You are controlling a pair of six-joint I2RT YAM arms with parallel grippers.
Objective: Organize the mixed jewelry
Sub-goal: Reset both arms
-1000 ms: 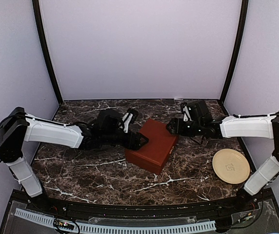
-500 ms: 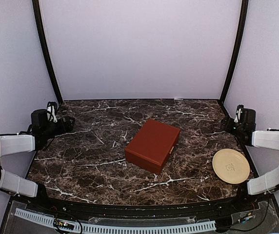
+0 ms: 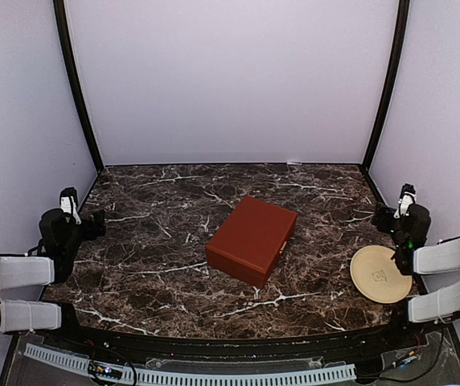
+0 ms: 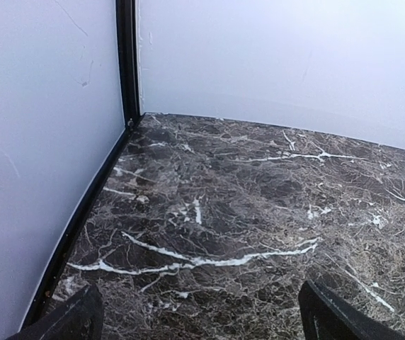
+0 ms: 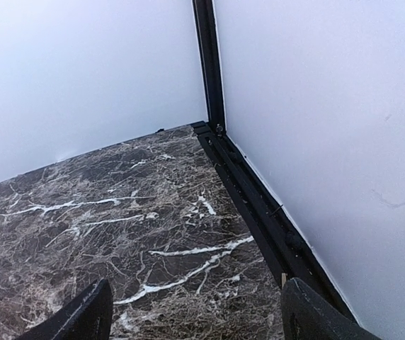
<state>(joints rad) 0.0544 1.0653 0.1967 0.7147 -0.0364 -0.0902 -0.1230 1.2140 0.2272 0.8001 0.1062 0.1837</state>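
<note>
At the near left corner of the tabletop (image 3: 166,273) my left arm (image 3: 25,272) sits folded low, and its wrist view shows my left jaws spread wide with nothing between them, only dark marble running to the far left corner. My right arm (image 3: 439,257) sits the same way along the right edge, right jaws also apart and empty, looking at the far right corner. Just beside that arm, toward the near right corner, lies the round beige plate (image 3: 367,269). It carries a faint mark at its middle that is too small to make out. Further in, at the middle of the tabletop, the red-brown box (image 3: 252,240) stands turned at an angle with its lid shut. I cannot see the mixed jewelry in any view, so I judge it is either shut in the box or too fine to show at this range. If sorting is ahead of me, I would pin the box body with one set of jaws and lift the lid at its opening side with the other, slowly, so the box does not skate on the marble. After that I would pick one piece at a time, closing low and gently. Count: two arms, one plate, one box, no jewelry pieces visible
</note>
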